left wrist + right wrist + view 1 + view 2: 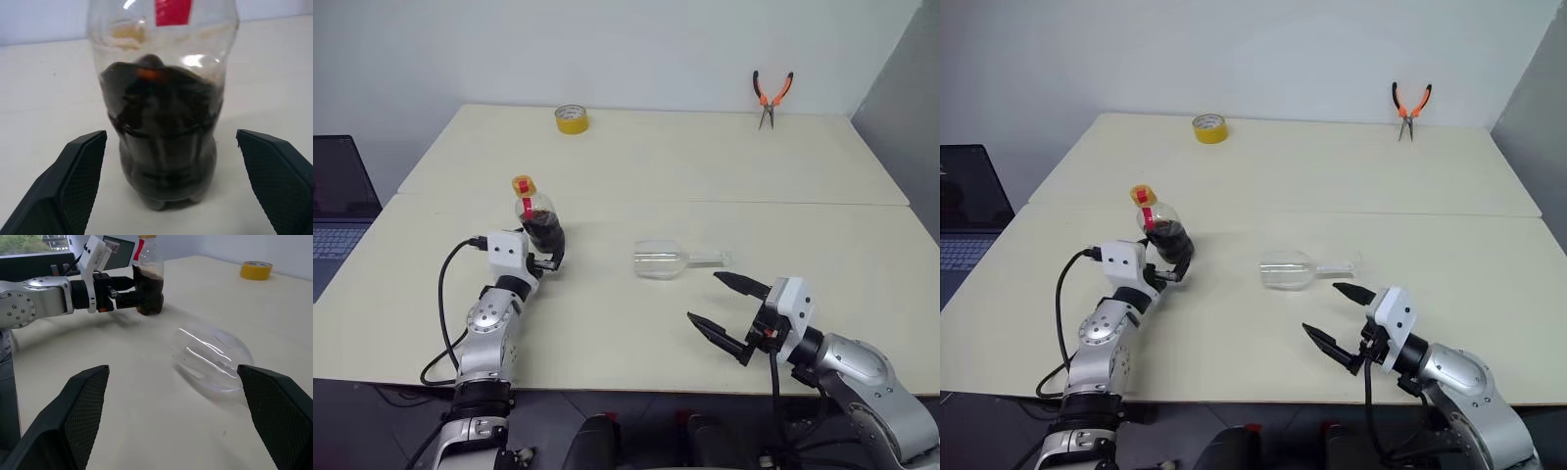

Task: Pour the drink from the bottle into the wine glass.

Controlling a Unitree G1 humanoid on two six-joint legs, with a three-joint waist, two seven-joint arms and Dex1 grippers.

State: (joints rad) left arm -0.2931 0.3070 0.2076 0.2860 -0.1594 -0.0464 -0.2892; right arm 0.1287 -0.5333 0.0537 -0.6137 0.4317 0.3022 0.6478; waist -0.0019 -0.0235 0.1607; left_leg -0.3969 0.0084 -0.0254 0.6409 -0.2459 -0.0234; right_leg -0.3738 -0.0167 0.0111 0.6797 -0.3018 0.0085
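Left of centre, bottle [536,217] stands upright between the spread, ungripping jaws of left gripper [551,257]. Wine glass [662,259] lies toppled mid-frame, stem pointing right, nearer right gripper [724,308], jaws wide and empty.

Cream table [636,176] carries bottle [538,223], toppled wine glass [662,259], tape roll [571,118], seemingly pliers [771,96].

There was one clear plastic bottle with dark drink [538,220] and one transparent stemmed wine glass [662,259]. One yellow tape roll [571,118], one orange-handled pliers [771,96] and one dark laptop [340,204] were there too.
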